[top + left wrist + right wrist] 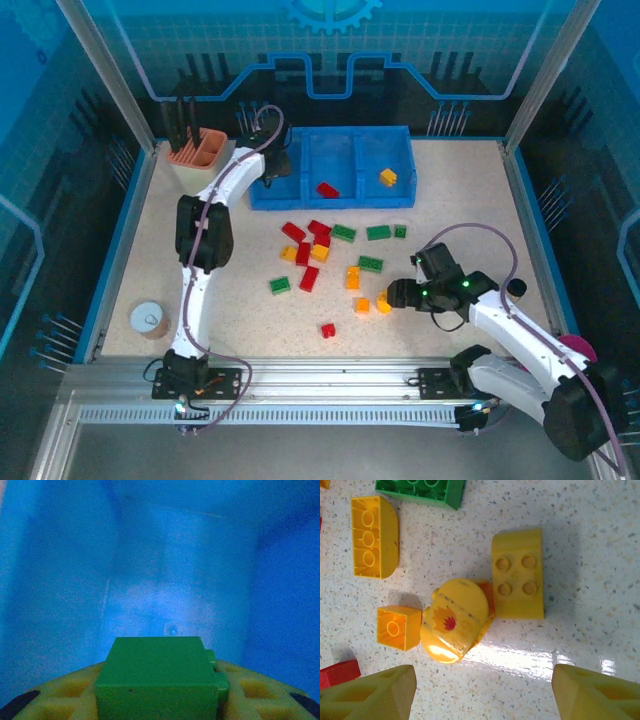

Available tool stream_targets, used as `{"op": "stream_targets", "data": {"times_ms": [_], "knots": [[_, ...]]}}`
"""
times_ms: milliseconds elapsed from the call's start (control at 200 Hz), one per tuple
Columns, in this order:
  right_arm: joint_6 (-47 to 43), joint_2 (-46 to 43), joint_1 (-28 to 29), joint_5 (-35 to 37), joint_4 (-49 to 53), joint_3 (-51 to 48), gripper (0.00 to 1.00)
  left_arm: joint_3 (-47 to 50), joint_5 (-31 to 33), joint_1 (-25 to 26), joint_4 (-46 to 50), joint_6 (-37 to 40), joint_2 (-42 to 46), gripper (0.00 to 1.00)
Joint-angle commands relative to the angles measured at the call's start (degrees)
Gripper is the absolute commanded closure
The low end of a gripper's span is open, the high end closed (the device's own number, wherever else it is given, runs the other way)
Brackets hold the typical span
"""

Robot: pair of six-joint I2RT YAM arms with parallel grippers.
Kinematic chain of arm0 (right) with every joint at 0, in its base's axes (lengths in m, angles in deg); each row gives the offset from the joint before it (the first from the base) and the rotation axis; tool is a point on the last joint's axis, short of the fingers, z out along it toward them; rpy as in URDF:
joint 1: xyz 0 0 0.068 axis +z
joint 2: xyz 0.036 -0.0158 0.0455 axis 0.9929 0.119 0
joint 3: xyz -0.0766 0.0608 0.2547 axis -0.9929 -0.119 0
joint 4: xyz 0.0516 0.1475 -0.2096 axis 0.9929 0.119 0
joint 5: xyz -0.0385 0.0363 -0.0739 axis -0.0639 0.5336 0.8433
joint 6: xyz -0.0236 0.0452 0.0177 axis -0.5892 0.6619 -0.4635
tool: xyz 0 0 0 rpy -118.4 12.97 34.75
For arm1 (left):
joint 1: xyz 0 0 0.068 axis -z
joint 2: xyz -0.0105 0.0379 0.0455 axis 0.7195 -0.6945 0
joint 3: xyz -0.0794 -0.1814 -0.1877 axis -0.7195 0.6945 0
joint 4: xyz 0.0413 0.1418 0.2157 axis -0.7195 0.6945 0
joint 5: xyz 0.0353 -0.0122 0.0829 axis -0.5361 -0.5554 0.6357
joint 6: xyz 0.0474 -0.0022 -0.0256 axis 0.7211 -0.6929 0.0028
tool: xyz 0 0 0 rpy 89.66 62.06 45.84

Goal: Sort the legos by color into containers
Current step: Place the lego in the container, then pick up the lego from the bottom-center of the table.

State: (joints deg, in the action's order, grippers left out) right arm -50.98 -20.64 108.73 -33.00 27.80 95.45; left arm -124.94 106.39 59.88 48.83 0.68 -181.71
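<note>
Because the left claw (272, 165) is clenched on a green brick (157, 675) inside the leftmost compartment (60, 580) of the blue tray (340, 203), at the upper middle of the overhead view, the likeliest slip there is a brick that clings to one pad on letting go, or tips against the blue wall and hops out. That bin looks right for green, since a red brick (327, 189) lies in the middle one and a yellow brick (387, 177) in the one at the right. Lower right in that view, the right claw (482, 690) hangs released, jaws wide and holding nothing, over a tight yellow cluster on the tabletop (460, 200): a rounded yellow piece (455, 620) touches a small yellow cube (395, 627) and a four-stud yellow brick (518, 575). Closing here could pinch two at once, shove neighbours aside, or squirt the curved piece away.
</note>
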Motion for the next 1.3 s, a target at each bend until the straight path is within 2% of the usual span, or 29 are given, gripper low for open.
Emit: {"op": "stream_targets", "data": {"times_ms": [0,215,385,540,876,1086,1296], "knots": [[3.95,-2.51,0.71,-1.32,2.82,-1.64,0.27,-2.62,-1.24,-0.24,2.03,0.84,-1.17,0.64],[8.48,-4.74,0.98,-4.54,0.30,-4.26,0.26,-1.89,-1.95,-0.24,1.64,0.96,-2.04,0.58],[11.98,-2.81,1.41,-5.03,-2.18,-4.67,0.26,-1.07,-1.93,-0.25,0.97,1.59,-1.04,0.43],[14.72,-0.41,1.60,-4.45,-4.32,-5.09,0.26,1.43,-2.62,-0.18,-0.89,1.73,1.81,0.34],[16.87,7.17,2.73,-3.37,-10.97,-3.19,0.26,8.67,-3.87,-0.16,-5.59,1.63,12.21,0.30],[16.15,13.94,2.87,-2.61,-14.70,-1.24,0.26,8.50,-11.32,-0.07,-4.77,0.61,19.15,0.27],[14.45,22.36,2.91,-2.84,-15.87,2.80,0.26,13.74,-11.09,0.87,-6.42,1.52,30.08,0.25]]}}
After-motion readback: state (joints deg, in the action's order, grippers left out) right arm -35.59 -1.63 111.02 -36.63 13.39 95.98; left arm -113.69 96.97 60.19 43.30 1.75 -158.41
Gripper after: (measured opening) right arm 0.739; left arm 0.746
